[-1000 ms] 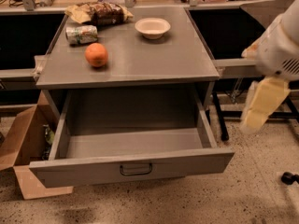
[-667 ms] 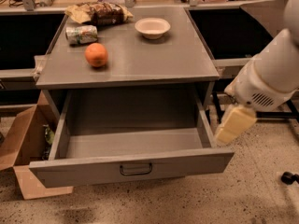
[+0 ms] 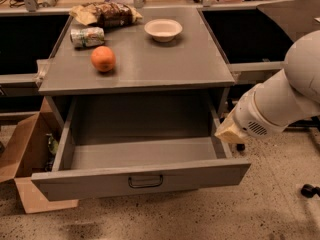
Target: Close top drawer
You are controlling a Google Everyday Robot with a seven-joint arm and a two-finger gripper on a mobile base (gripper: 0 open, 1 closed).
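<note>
The top drawer (image 3: 100,181) is a wide grey metal drawer, pulled far out of its cabinet, and its inside is empty. Its flat front faces me and has a small dark loop handle (image 3: 145,181) in the middle. My gripper (image 3: 229,132) shows as a cream-coloured tip at the end of the white arm (image 3: 280,101). It is at the drawer's right side wall, near the right front corner and just above the front panel. I cannot tell whether it touches the drawer.
On the grey cabinet top (image 3: 165,64) lie an orange (image 3: 103,59), a white bowl (image 3: 163,29), a can on its side (image 3: 87,37) and a snack bag (image 3: 106,14). An open cardboard box (image 3: 27,154) stands on the floor at the left.
The arm has come in from the right and lowered. The gripper has moved left, from beside the cabinet to the drawer's right wall. The drawer has not moved.
</note>
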